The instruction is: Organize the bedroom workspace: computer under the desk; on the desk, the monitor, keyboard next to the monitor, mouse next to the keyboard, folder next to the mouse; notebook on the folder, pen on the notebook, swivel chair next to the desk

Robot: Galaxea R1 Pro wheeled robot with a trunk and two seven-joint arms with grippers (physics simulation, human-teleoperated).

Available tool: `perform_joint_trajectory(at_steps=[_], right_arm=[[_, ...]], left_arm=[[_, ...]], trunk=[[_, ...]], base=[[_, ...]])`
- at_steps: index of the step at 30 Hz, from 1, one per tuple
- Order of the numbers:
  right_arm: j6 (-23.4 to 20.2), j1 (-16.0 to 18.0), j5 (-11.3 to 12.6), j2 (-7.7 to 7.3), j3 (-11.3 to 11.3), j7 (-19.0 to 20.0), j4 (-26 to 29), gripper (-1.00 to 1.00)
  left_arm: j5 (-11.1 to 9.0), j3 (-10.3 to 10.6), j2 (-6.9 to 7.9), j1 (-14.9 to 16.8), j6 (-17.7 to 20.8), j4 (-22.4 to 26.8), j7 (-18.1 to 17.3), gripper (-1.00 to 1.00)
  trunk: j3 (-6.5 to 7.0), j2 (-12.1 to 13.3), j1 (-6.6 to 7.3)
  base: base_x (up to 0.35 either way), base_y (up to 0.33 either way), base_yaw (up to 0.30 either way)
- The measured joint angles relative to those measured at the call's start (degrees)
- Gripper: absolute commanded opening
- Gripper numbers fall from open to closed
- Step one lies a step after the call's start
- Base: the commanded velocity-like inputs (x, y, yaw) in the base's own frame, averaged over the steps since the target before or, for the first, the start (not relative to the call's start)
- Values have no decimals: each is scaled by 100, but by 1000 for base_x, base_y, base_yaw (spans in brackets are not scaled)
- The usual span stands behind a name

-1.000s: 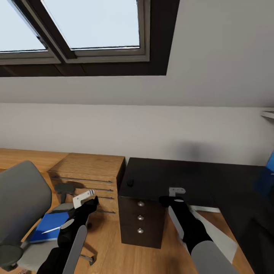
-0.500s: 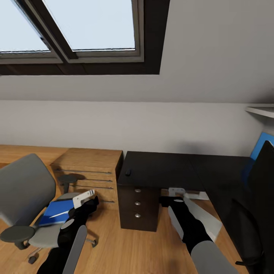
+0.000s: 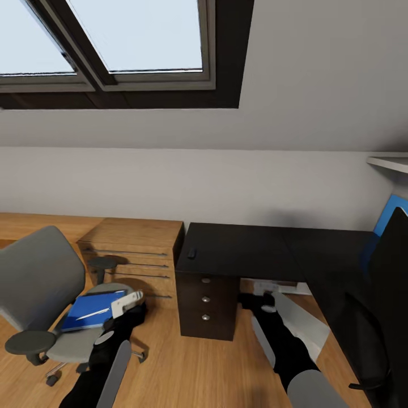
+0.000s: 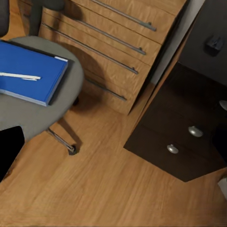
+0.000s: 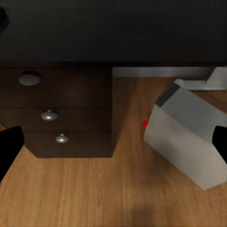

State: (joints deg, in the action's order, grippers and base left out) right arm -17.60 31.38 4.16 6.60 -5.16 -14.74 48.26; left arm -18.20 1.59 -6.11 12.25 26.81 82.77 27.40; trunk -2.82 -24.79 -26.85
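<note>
Blue folder (image 3: 90, 310) is lying flat on the swivel chair's (image 3: 39, 294) grey seat with the white pen (image 4: 20, 76) resting on top, near my left pincer (image 3: 129, 299). Both my left and right pincers are spread. Beside the black desk's (image 3: 243, 252) drawer unit, the grey computer (image 5: 187, 137) is sitting tilted on the wooden floor, and the mouse (image 3: 192, 253) is sitting on the desktop.

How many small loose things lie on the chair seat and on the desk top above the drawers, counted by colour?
Blue: 1, the folder
White: 1, the pen
Black: 1, the mouse
Total: 3
</note>
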Motion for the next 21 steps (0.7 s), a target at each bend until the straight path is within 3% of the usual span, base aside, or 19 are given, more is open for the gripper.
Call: perform_joint_trajectory(at_steps=[5, 12, 13, 15, 18, 19, 20, 21], right_arm=[[372, -246, -4, -3, -1, -5, 7, 100], [754, -677, -8, 2, -5, -10, 22, 100], [903, -859, -6, 2, -4, -11, 11, 100], [1351, -1312, -98, -1, -5, -6, -21, 100], [1603, -1563, -257, -4, -4, -8, -38, 100], [1776, -1727, -385, -6, -5, -10, -85, 100], [2248, -1984, -653, -8, -6, -9, -381, 100], [2408, -2051, -718, -8, -6, -8, -518, 100]], left_arm=[[3, 4, 196, 0, -40, -560, -19, 100], [7, 5, 284, 1, -204, -1628, -29, 100], [3, 3, 295, 0, -458, -2011, -30, 100], [84, 9, 306, -3, -1414, -2959, -18, 100], [239, 14, 304, -4, -1999, -3505, -22, 100], [357, 16, 303, -6, -2354, -3842, -23, 100], [592, 18, 298, -10, -2882, -4479, -13, 100], [636, 20, 295, -9, -3012, -4684, -10, 100]], trunk=[[-1, 0, 0], [-2, 0, 0], [-4, 0, 0], [-4, 0, 0], [-3, -1, 0], [-4, -1, 0], [-4, -1, 0], [-4, -1, 0]], base=[[0, 0, 1], [0, 0, 0], [0, 0, 0], [0, 0, 0], [0, 0, 0], [0, 0, 0], [0, 0, 0], [0, 0, 0]])
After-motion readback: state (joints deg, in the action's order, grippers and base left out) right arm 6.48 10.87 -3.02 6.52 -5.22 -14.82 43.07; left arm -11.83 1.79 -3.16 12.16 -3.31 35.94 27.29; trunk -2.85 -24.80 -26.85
